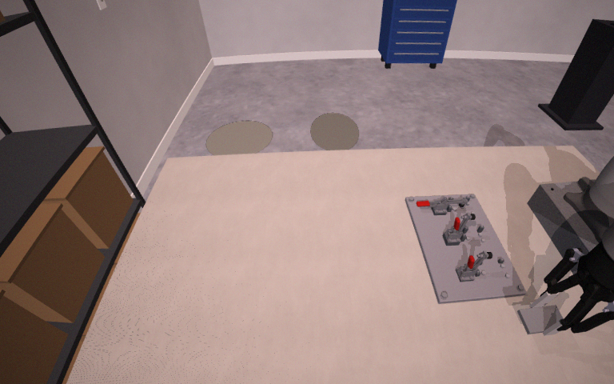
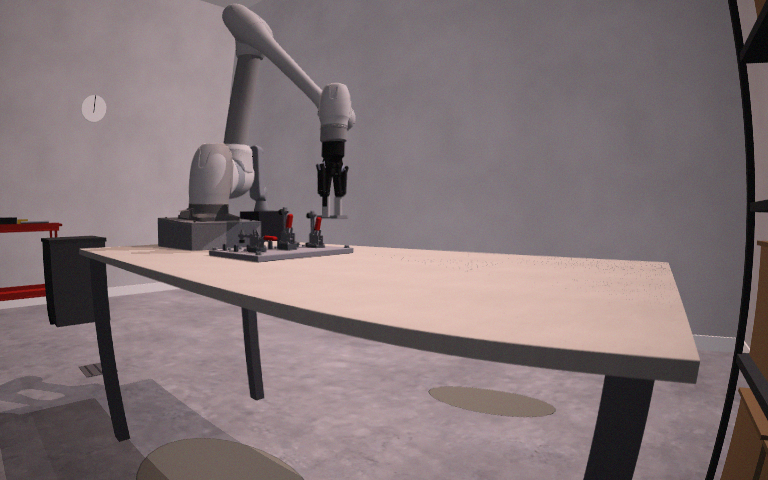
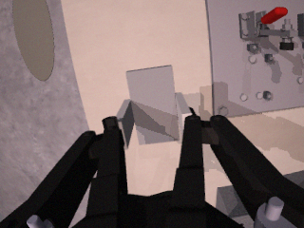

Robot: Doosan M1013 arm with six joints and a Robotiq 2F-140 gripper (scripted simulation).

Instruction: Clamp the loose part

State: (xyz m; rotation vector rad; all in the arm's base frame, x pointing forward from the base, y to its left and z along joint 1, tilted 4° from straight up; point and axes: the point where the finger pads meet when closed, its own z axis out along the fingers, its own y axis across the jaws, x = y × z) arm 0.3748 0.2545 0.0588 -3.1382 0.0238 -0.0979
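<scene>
The loose part, a flat grey rectangular plate, hangs level above the table. My gripper is shut on it, with pale fingertips at its two long sides. Both are beside the near end of the grey fixture board. The near clamp's red handle and the middle clamp's red handle stand up, with their bars raised. The far clamp's red handle lies flat. Pads and small blocks show beside the clamps.
The robot's grey base block stands on the table behind the fixture. Bolts stand at the fixture board's corners. A shelf with brown boxes stands at the table's far end from the robot.
</scene>
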